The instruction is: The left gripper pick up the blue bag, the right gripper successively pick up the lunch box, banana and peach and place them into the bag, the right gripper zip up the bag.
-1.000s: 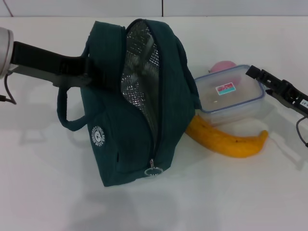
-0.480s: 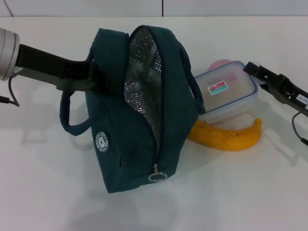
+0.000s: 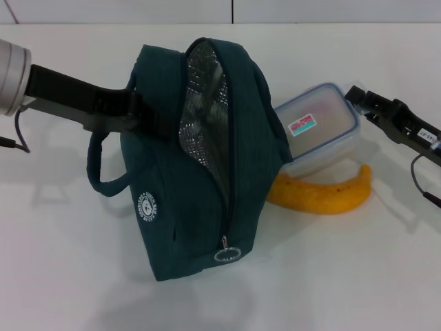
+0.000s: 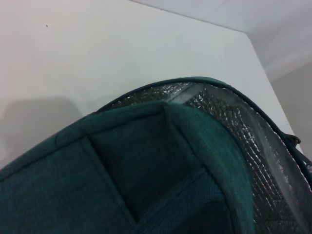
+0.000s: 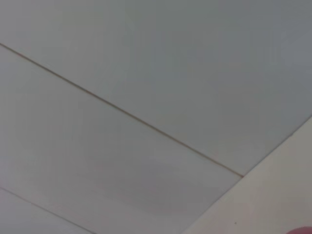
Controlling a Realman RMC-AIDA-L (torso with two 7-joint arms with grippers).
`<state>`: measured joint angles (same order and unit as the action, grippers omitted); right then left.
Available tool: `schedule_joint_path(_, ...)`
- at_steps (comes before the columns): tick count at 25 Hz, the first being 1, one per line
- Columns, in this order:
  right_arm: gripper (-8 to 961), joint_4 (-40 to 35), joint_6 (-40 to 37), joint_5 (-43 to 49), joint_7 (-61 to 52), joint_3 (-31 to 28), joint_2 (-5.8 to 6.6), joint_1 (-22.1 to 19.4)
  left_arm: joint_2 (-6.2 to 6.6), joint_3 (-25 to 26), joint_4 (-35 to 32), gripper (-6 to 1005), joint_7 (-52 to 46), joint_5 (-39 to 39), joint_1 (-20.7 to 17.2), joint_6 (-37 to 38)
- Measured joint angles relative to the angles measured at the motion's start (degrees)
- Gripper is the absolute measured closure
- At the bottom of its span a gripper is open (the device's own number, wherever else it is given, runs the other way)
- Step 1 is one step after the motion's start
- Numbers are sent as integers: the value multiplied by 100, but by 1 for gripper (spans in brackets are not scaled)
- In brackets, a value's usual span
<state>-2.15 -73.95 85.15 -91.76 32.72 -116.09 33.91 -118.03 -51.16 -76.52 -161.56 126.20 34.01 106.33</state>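
While left gripper (image 3: pixel 141 114) grips blue bag (image 3: pixel 200 200) — right gripper (image 3: pixel 358 96) closes on tilted lunch box (image 3: pixel 320 131).

Bright, even overhead light on the white tabletop (image 3: pixel 324 276); soft, faint shadows under the dark teal fabric cooler bag (image 3: pixel 200 179) & curved yellow banana (image 3: pixel 320 196). Silver foil lining (image 3: pixel 203 110) glints mildly. Left wrist view: bag fabric very close, soft-focus. Right wrist view: pale panels, dark seams, table edge.
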Motion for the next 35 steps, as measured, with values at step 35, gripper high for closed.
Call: schedule_joint_path(35,837,137,-804,-1028,-877,-12,51,-587,41,30,-18,965,205,-403,-180,19)
